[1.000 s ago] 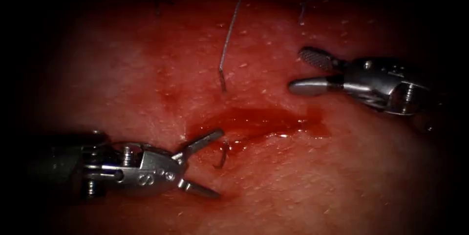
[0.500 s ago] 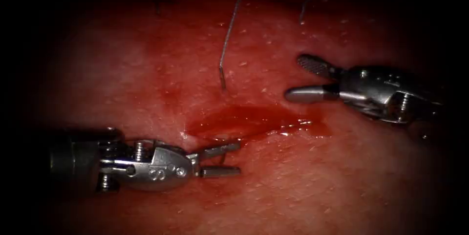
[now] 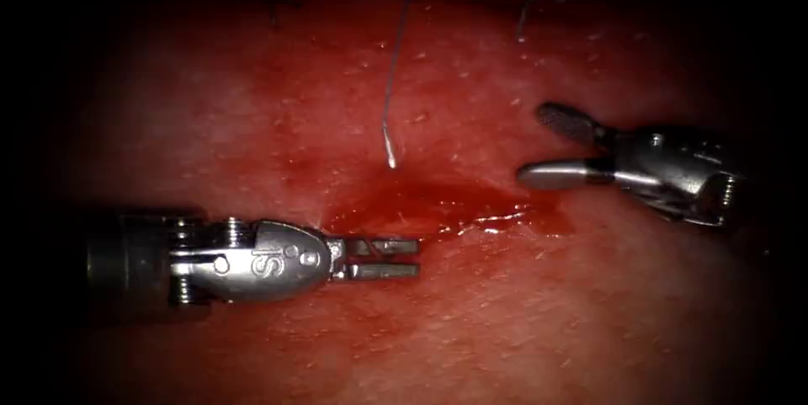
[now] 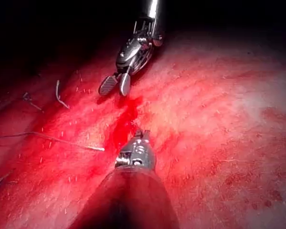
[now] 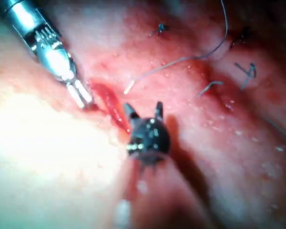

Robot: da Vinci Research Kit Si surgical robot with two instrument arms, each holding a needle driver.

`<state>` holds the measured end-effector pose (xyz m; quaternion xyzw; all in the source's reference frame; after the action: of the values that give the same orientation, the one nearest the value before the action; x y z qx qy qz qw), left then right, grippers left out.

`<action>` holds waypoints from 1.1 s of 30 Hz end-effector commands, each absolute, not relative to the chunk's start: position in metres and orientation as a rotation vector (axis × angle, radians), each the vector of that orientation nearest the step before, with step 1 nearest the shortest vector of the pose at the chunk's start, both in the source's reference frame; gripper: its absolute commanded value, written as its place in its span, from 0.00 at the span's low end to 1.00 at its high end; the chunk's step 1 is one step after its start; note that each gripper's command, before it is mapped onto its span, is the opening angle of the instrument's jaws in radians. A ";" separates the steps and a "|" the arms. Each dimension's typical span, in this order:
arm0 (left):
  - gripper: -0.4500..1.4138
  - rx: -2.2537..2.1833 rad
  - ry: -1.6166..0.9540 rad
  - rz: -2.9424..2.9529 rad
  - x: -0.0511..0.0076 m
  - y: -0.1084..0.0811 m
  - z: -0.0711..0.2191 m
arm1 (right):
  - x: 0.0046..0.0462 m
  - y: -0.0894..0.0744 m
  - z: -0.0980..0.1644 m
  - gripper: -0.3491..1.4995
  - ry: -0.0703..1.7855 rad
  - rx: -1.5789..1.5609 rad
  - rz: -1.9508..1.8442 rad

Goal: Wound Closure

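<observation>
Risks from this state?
1. Red fluid pools in the cut and may hide its edges. The left tool sits at the cut's left end, and what it holds cannot be told.
2. The right tool, open and empty, hangs near the loose thread and might snag it.

The pale red, wet tissue (image 3: 589, 321) lies bare on the endoscope view's lower right, with open room above it. The dark red slit of the cut (image 3: 438, 207) sits between the two steel needle drivers: the left tool (image 3: 383, 258), jaws nearly together, blocks its left end, and the right tool (image 3: 547, 146), jaws spread, stands near its right end. A thin grey thread (image 3: 394, 68) hangs just above the cut.
</observation>
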<state>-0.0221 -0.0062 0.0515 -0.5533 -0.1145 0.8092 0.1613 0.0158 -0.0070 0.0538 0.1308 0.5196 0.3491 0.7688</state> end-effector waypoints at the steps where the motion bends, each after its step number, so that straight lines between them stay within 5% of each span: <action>1: 0.00 -1.565 -0.429 2.236 -0.0228 -0.006 0.051 | 0.0161 -0.007 0.054 0.65 1.129 0.287 0.761; 12: 0.00 -1.459 -0.855 1.878 -0.0223 -0.005 0.047 | 0.0160 -0.009 0.053 0.55 1.140 0.377 0.812; 15: 0.00 -1.442 -0.891 1.846 -0.0217 -0.005 0.045 | 0.0157 -0.009 0.053 0.37 1.157 0.463 0.793; 16: 0.00 -1.441 -0.894 1.841 -0.0214 -0.005 0.044 | 0.0155 -0.009 0.052 0.23 1.164 0.504 0.767; 17: 0.00 -1.441 -0.899 1.838 -0.0211 -0.006 0.044 | 0.0154 -0.009 0.052 0.23 1.170 0.528 0.744; 19: 0.00 -1.438 -0.900 1.832 -0.0208 -0.006 0.043 | 0.0154 -0.008 0.051 0.44 1.180 0.513 0.702; 20: 0.00 -1.432 -0.905 1.823 -0.0206 -0.006 0.042 | 0.0153 -0.008 0.051 0.46 1.182 0.514 0.693; 27: 0.00 -1.515 -0.836 1.877 -0.0202 -0.008 0.037 | 0.0155 -0.009 0.049 0.22 1.155 0.642 0.804; 33: 0.00 -1.586 -0.544 2.121 -0.0208 -0.007 0.035 | 0.0164 -0.010 0.048 0.25 1.125 0.739 0.900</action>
<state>-0.0203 -0.0065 0.0342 -0.5702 -0.1784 0.7740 0.2095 0.0157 -0.0098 0.0476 0.3324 0.5015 0.4052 0.6884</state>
